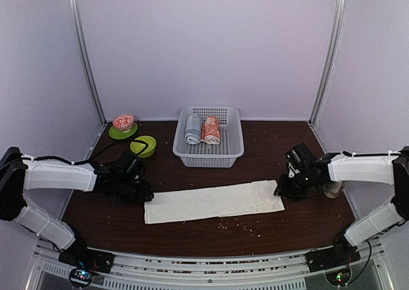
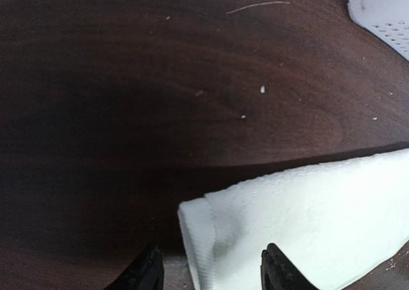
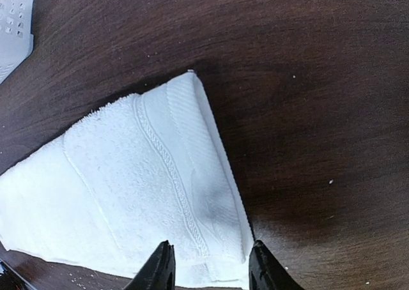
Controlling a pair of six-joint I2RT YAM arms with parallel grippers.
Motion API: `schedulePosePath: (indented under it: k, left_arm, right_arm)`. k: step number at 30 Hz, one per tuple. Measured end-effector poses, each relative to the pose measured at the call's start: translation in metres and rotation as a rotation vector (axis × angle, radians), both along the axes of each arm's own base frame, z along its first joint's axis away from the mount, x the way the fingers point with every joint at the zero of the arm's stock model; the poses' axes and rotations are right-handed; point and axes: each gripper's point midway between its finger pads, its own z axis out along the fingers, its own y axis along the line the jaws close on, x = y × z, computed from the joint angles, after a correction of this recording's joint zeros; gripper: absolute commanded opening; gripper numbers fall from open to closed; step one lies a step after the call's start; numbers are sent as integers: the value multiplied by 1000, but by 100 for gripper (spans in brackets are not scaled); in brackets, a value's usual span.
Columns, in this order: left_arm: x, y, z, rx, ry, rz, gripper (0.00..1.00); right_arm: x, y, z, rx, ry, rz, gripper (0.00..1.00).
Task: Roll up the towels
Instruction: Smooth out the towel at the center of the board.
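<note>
One cream towel (image 1: 214,202) flat — one orange towel (image 1: 211,131) rolled.

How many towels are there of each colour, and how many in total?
Cream-white towel, lying flat: 1
Grey-blue towel, rolled, in the basket: 1
Salmon-orange towel, rolled, in the basket: 1
Total: 3

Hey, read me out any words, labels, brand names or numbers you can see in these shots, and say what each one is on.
No text can be read in any view.
The salmon-orange towel in the basket has white prints, too small to tell whether any are letters.
The red-and-white patterned bowl is too small to read.
The cream-white towel has only a woven band, no lettering.
</note>
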Motion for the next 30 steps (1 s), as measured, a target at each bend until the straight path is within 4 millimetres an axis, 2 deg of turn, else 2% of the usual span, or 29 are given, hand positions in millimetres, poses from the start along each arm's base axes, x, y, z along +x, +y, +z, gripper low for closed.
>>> schedulePosePath:
  k: [4, 11, 14, 20, 25, 30]
  left_arm:
    - [-8, 5, -8, -4, 33, 7, 50]
    - [-22, 5, -16, -53, 70, 4, 13]
    - [-24, 2, -18, -67, 78, -2, 1]
    - [-20, -1, -11, -86, 55, -9, 0]
    - [-10, -4, 11, -95, -8, -20, 0]
    - [-2, -3, 17, -85, -32, -20, 0]
  right_arm:
    - [1, 1, 3, 7, -11, -2, 42]
    - [3, 4, 10, 30, -31, 3, 42]
    - [3, 5, 10, 34, -31, 4, 41]
    - [3, 5, 11, 37, -33, 5, 41]
    - [3, 5, 10, 39, -36, 4, 41]
    - [1, 4, 5, 34, -26, 1, 38]
